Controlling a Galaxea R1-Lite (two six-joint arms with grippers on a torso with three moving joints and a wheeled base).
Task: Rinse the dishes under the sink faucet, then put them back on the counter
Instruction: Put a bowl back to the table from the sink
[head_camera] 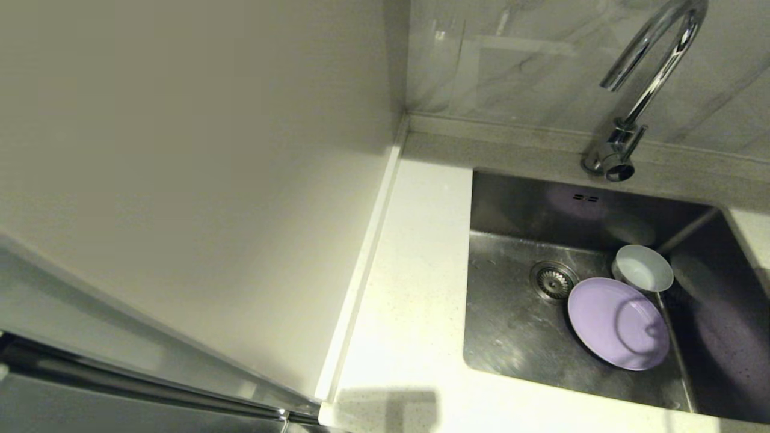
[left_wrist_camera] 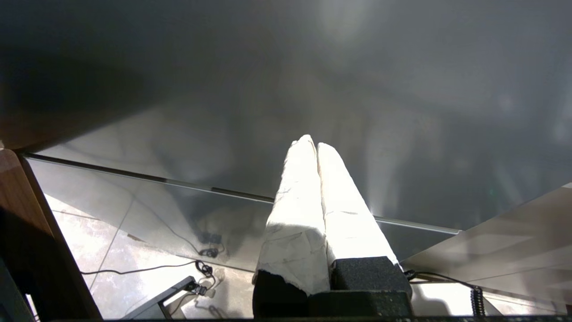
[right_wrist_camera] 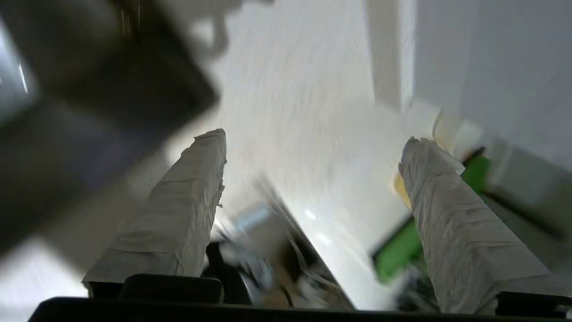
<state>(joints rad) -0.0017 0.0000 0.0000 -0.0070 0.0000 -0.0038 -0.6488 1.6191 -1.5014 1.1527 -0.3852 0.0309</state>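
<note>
The sink sat in the lower right of the head view, set into the white bench. Two dishes lay inside it. The purple plate leaned tilted in the right half of the sink, just beside the round drain. The small pale blue bowl sat just above the plate in the frame, touching its top edge, and it looked tipped on its side with its open mouth facing up toward the camera. No water or food showed in either dish. No pink bowl showed in any view. The shiny faucet stood at the upper right, with its curved spout ending over the back of the sink.

Neither arm showed in the head view. In the left wrist view the left hand had its two white fingers pressed together, holding nothing. In the right wrist view the right hand had its fingers spread wide apart, with nothing between them, above the white bench.
</note>
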